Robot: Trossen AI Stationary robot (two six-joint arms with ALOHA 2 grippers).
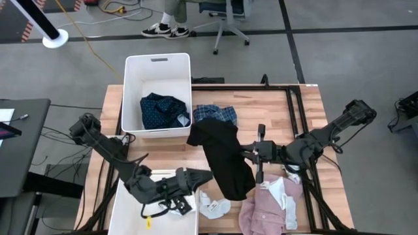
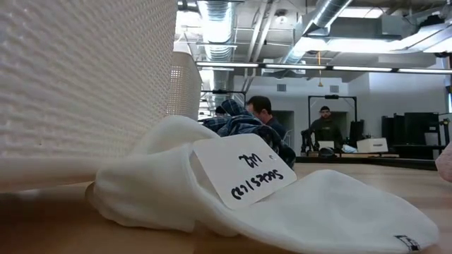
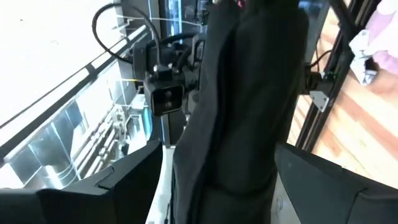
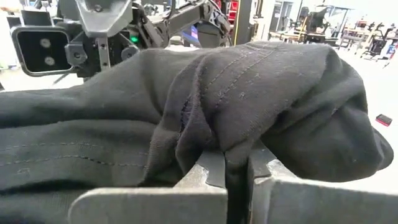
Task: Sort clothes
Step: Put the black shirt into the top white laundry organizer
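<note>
The black top (image 1: 222, 156) hangs from my right gripper (image 1: 256, 155), which is shut on it at mid-table. My left gripper (image 1: 202, 176) points level at the top from the left. It is open, with the hanging cloth (image 3: 242, 106) between its fingers. A navy dotted shirt (image 1: 163, 109) lies in the far white bin (image 1: 134, 78). The blue plaid shirt (image 1: 219, 114) lies just right of that bin. White socks (image 1: 214, 207) with a label (image 2: 247, 169) and the pink shirt (image 1: 268, 205) lie near the front edge. My right gripper pinches a bunched fold of the black top (image 4: 217, 140) between its two fingers, several layers thick. The fingers (image 4: 208, 171) lie level and come from the table's right. The cloth drapes slack over and past them. I cannot tell whether its lower end rests on the table. My left gripper has the cloth between its spread fingers; I cannot tell whether they touch it.
A second white bin (image 1: 124, 209) stands at the near left under my left arm, and its wall (image 2: 85, 77) fills the left of the low view. A dark metal frame (image 1: 297, 111) runs along the table's right side. People sit in the room beyond.
</note>
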